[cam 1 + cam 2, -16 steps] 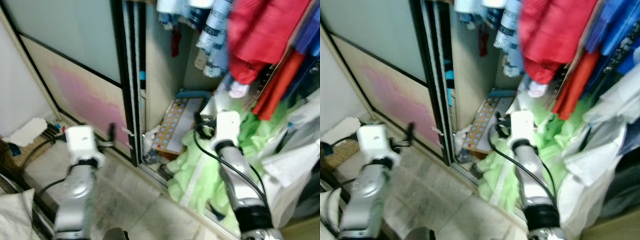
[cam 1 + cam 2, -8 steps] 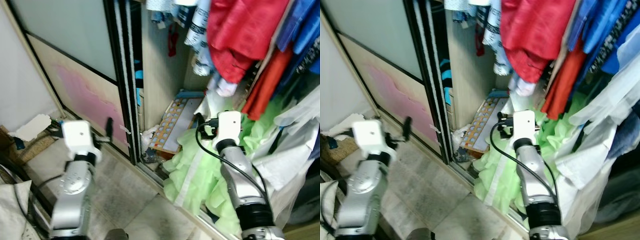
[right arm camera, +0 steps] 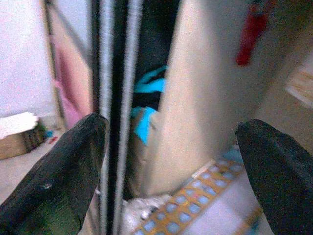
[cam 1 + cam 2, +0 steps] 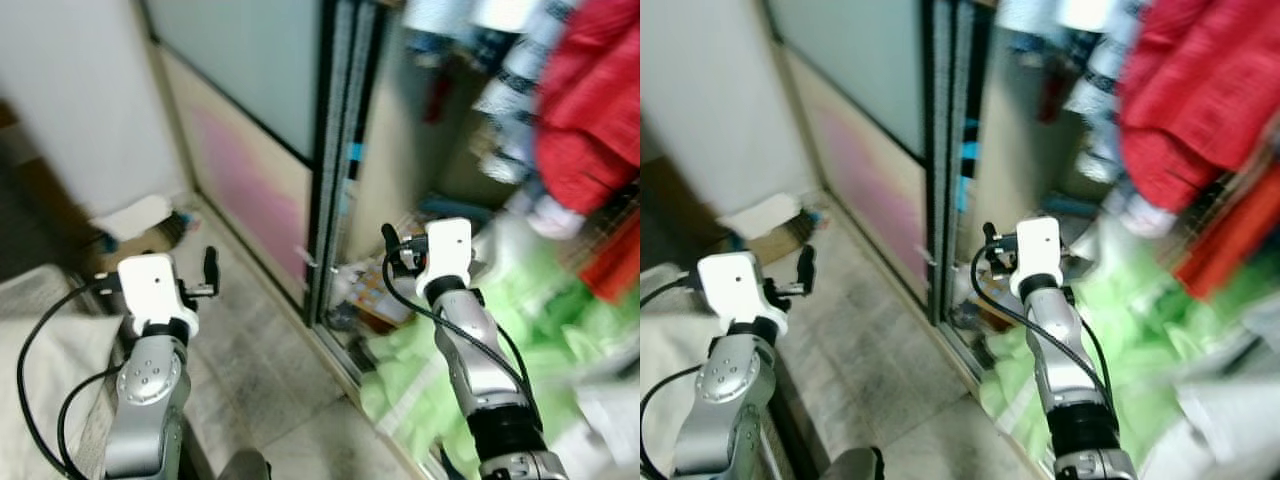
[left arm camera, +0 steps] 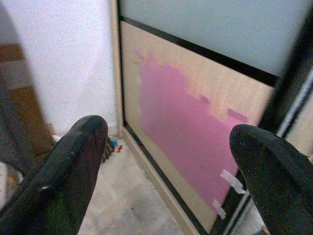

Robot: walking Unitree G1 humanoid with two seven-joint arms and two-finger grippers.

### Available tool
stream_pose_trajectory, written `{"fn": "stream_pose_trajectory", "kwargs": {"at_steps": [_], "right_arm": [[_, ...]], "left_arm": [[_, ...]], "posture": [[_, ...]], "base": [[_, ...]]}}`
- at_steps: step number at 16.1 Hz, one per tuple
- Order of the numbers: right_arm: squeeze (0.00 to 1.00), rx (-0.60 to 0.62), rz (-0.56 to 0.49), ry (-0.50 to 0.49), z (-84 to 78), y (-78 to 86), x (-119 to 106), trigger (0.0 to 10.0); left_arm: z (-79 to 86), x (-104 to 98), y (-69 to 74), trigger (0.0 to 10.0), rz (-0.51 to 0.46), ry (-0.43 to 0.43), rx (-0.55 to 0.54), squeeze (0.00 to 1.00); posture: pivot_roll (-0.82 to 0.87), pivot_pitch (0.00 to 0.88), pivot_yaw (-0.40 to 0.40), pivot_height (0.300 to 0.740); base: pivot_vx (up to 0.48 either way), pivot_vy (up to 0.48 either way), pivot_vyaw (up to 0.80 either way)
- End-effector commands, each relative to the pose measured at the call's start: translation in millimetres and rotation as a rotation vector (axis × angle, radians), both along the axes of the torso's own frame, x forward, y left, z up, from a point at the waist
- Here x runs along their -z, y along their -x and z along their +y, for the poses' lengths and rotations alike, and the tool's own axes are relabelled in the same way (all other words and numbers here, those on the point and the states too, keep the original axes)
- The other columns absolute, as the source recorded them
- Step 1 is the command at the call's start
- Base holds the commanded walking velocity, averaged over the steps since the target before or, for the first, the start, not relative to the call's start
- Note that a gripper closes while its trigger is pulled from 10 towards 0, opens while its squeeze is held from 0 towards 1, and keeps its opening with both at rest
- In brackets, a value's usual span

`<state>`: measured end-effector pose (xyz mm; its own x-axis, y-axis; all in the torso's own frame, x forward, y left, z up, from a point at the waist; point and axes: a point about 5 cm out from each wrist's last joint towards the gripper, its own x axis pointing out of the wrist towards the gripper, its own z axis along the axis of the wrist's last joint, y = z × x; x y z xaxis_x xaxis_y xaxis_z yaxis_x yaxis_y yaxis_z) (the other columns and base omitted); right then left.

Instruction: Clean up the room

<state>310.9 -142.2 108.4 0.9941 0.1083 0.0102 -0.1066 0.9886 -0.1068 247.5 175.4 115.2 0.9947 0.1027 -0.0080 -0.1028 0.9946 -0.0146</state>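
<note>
While both arms reach forward | left gripper [image 5: 161, 161] spread, empty | right gripper [image 3: 171, 166] spread, facing wardrobe [image 4: 400, 170]

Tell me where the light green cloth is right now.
The light green cloth lies heaped on the wardrobe floor on the robot's right, beneath the hanging red garment and just beyond the sliding door track, behind the right gripper.

— What's different from a second ago?

— The head camera has swung to the robot's left. The sliding wardrobe door [image 4: 262, 150] now sits mid-picture, and the red clothes [image 4: 590, 110] have slid toward the right edge, blurred.

— And the arms?

— The left tool [image 4: 208, 272] now stands before the floor [image 4: 250, 350] beside the door. The right tool [image 4: 395, 245] is now just right of the door's dark frame, with the green cloth [image 4: 500, 340] off to its right.
</note>
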Motion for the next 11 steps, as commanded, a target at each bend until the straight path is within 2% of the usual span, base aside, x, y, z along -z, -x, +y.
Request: {"fn": "stream_pose_trajectory", "kwargs": {"at_steps": [1,11], "right_arm": [[0.00,-0.007,-0.001,-0.004,1.2,-1.3,-2.3,10.0],[0.00,-0.017,-0.006,-0.024,5.9,-4.3,-2.9,10.0]], "left_arm": [[4.3,3.2,0.4,10.0,0.011,0.017,-0.012,0.00],[-0.2,3.0,-1.6,10.0,-0.005,-0.034,0.013,0.00]], "posture": [[0.09,0.000,-0.058,0.740],[0.09,0.000,-0.058,0.740]], "base": [[0.000,0.000,0.80],[0.000,0.000,0.80]]}}
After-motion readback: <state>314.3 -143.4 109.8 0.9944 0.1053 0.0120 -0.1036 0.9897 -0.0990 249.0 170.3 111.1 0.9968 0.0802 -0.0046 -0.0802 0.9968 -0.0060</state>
